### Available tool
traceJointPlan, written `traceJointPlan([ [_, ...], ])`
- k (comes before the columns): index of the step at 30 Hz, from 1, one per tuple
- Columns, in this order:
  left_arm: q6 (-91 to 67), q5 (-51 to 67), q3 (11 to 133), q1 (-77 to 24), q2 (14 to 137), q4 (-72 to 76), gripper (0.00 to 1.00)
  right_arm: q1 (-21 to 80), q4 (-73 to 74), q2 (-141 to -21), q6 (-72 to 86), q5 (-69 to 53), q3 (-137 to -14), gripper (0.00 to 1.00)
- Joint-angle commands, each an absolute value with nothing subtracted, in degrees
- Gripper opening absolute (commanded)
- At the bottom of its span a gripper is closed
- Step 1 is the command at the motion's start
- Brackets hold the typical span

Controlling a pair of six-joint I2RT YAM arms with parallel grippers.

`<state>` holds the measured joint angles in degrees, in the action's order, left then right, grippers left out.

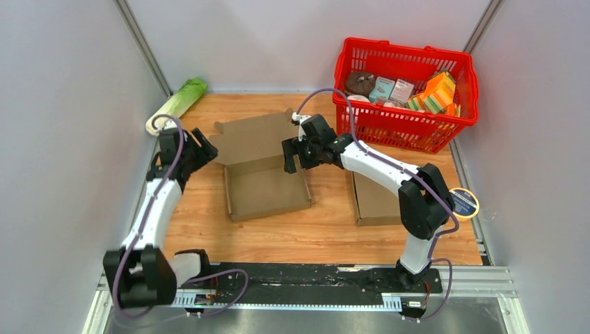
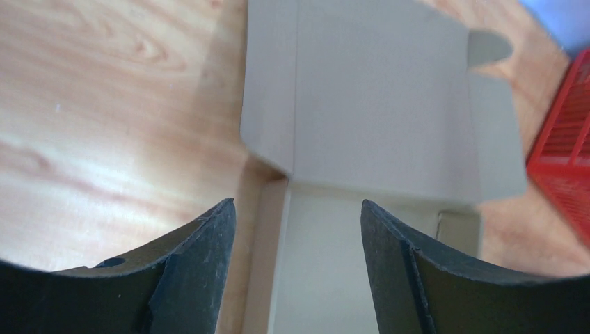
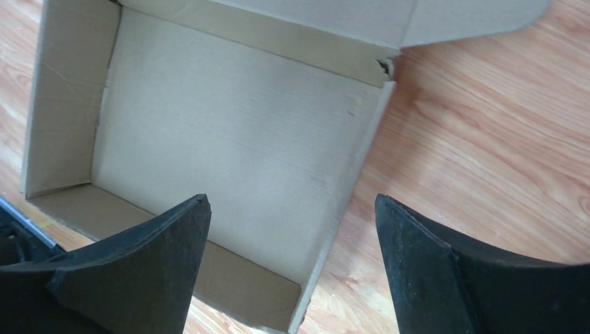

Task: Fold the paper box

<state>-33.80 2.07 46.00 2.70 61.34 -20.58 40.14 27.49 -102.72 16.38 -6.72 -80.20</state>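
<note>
From above, the paper box (image 1: 268,184) sits open near the middle of the wooden table (image 1: 320,233), its walls up and its lid (image 1: 254,136) laid back toward the far side; the left gripper (image 1: 202,149) hangs just beside the lid's left corner and the right gripper (image 1: 296,156) by the tray's far right corner. A red basket (image 1: 407,129) of goods stands far right; a shallow cardboard box (image 1: 376,202) lies under the right arm; a leafy vegetable (image 1: 177,104) lies far left.

In the left wrist view, the left gripper (image 2: 297,205) is released, jaws apart and holding nothing; the lid (image 2: 376,104) lies beyond them.

In the right wrist view, the right gripper (image 3: 292,198) is released wide, grasping nothing; the box's (image 3: 222,132) right wall lies below the gap.
</note>
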Motion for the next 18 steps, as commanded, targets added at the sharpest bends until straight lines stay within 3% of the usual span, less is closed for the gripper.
traceJointPlan([
  [1,-34.5,12.9,56.4,9.0,76.4,-14.9,0.70,38.6,26.5,-105.5,16.0,-12.1,-84.3,0.91],
  [9,-31.7,20.5,71.6,12.0,94.6,-11.1,0.72,35.3,28.5,-104.8,16.2,-13.6,-86.7,0.93],
  [11,-28.2,21.9,77.4,12.0,100.9,-14.3,0.58,34.7,29.0,-104.4,15.7,-13.8,-87.4,0.93],
  [13,-25.4,20.6,83.8,11.9,106.1,-15.0,0.53,34.2,29.1,-103.6,15.6,-13.9,-87.3,0.93],
  [18,-21.3,17.9,97.8,11.3,116.3,-20.4,0.55,33.9,28.0,-101.8,15.1,-14.5,-85.8,0.93],
])
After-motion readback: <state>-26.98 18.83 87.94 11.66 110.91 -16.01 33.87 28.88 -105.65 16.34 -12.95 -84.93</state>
